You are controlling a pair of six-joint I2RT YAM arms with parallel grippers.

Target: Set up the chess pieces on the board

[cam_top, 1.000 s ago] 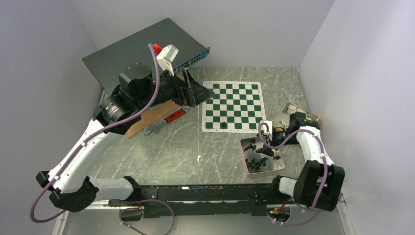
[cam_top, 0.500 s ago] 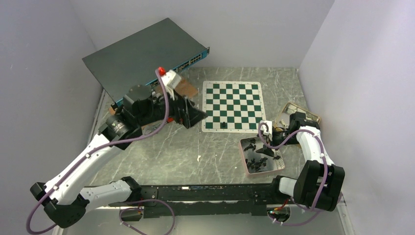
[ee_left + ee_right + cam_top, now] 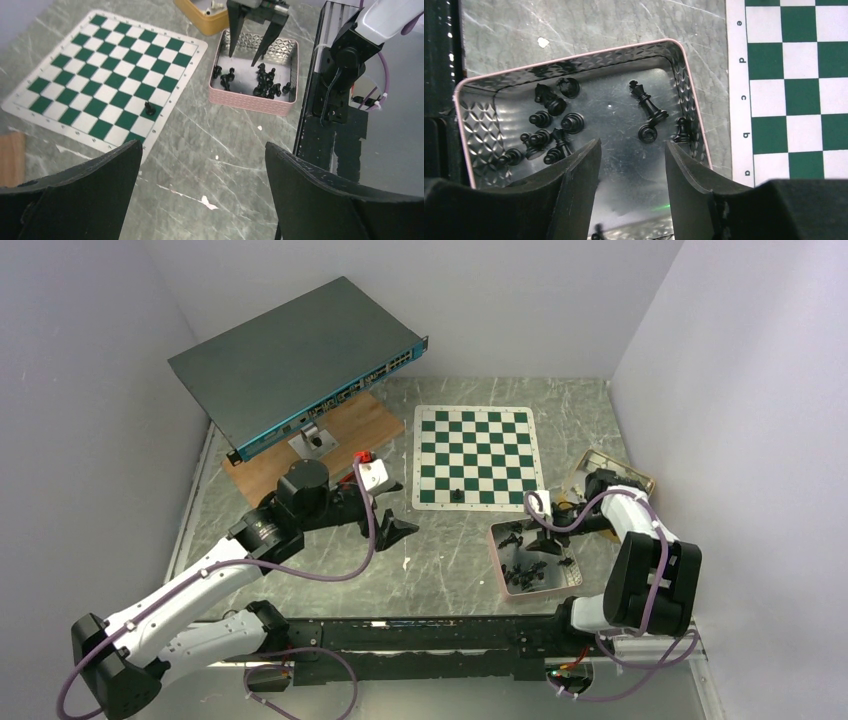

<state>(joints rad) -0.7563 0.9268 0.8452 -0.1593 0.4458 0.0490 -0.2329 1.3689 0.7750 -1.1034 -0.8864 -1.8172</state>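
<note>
One piece (image 3: 457, 496) stood at the board (image 3: 476, 430)'s near edge; we were picking another.
Right gripper (image 3: 632, 145) hung open, empty, above the tray (image 3: 574, 52), needing a centred pinch; left gripper (image 3: 202, 147) open.

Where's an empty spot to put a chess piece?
Nearly the whole board is bare; one piece stands on its near row. The table left of the pink tray is bare. The tray is crowded, right gripper above it.
</note>
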